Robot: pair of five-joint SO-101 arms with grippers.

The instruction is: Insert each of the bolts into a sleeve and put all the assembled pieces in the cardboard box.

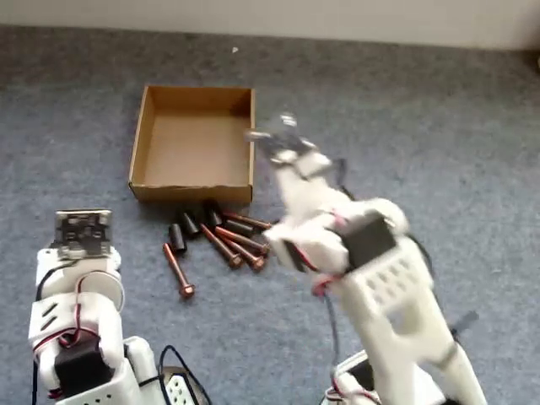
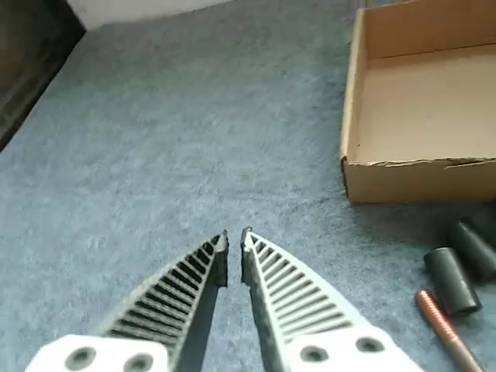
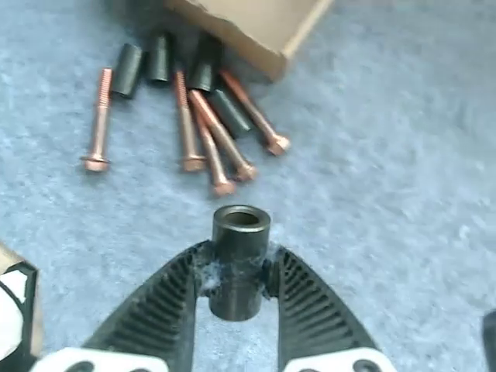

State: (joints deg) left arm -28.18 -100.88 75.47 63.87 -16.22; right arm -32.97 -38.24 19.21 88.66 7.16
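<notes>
Black sleeve (image 3: 240, 248) sits clamped in my right gripper (image 3: 239, 262), bore open. My left gripper (image 2: 234, 239), closed and empty, should next fetch a bolt (image 3: 98, 120).

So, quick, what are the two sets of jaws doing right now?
Left arm: jaws closed, holding nothing.
Right arm: jaws closed on a short dark cylindrical sleeve.
</notes>
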